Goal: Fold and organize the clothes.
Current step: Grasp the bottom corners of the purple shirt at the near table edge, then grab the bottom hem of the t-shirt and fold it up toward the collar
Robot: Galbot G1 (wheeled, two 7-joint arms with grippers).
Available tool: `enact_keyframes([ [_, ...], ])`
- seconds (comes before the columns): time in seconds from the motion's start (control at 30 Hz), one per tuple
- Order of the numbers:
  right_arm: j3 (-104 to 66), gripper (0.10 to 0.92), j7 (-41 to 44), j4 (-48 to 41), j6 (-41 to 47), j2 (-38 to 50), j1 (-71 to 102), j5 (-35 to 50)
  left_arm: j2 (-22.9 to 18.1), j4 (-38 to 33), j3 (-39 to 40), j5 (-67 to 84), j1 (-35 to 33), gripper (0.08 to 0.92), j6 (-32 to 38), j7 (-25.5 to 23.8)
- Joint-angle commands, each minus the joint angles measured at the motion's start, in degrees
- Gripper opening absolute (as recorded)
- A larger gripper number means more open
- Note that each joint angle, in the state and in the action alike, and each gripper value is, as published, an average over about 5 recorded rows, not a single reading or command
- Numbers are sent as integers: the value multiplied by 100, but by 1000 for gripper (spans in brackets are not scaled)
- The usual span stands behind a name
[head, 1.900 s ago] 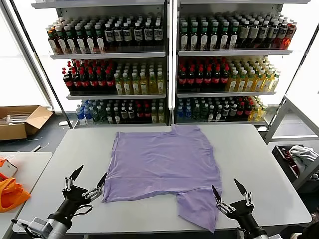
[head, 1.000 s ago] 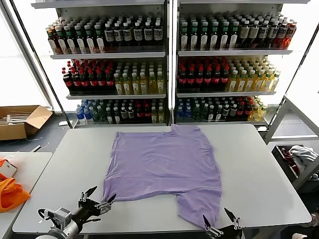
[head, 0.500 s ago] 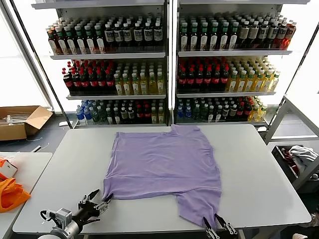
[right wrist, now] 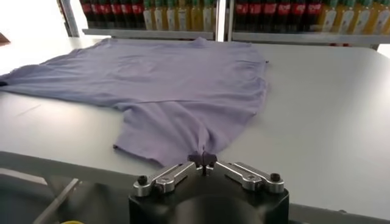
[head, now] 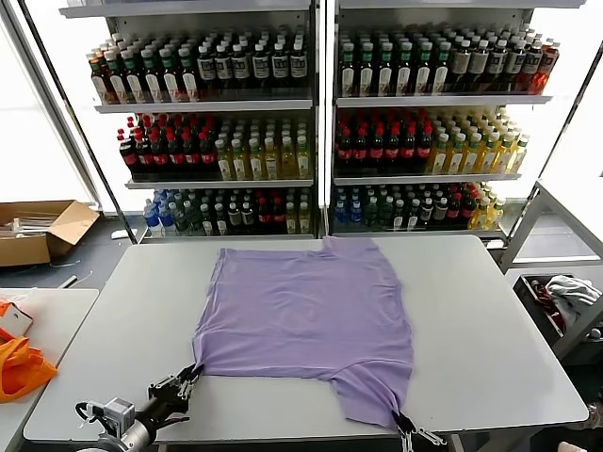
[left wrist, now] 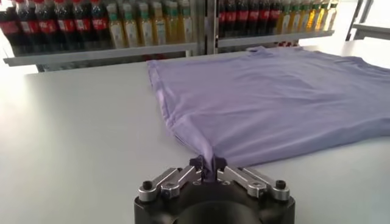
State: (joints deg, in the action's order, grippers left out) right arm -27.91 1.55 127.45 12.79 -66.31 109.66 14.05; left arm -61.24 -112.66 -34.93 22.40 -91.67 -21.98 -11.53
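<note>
Head view: I've got the T-shirt (head: 306, 315) spread flat mid-surface (head: 490, 330), one flap hanging toward the near edge. Left end effector (head: 187, 377) is clamped on the near left corner, right end effector (head: 403, 424) on the near flap's tip.

Left wrist view: the left end effector (left wrist: 207, 172) pinches only a thin nip of fabric; I reckon it could slip out once I lift.

Right wrist view: the right end effector (right wrist: 203, 162) has the same small bite at the edge. Uneven pulling could bunch the shirt or drag it off.
</note>
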Motion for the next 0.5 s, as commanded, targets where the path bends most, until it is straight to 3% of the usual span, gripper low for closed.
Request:
enact_keyframes([
  [0.03, -181, 107, 288, 233, -245, 25, 161, -1, -201, -728, -194, -76, -380, 99, 1, 9],
  [0.5, -840, 107, 1092, 701, -1068, 333, 1252, 134, -847, -1381, -618, -416, -1208, 92, 37, -93],
])
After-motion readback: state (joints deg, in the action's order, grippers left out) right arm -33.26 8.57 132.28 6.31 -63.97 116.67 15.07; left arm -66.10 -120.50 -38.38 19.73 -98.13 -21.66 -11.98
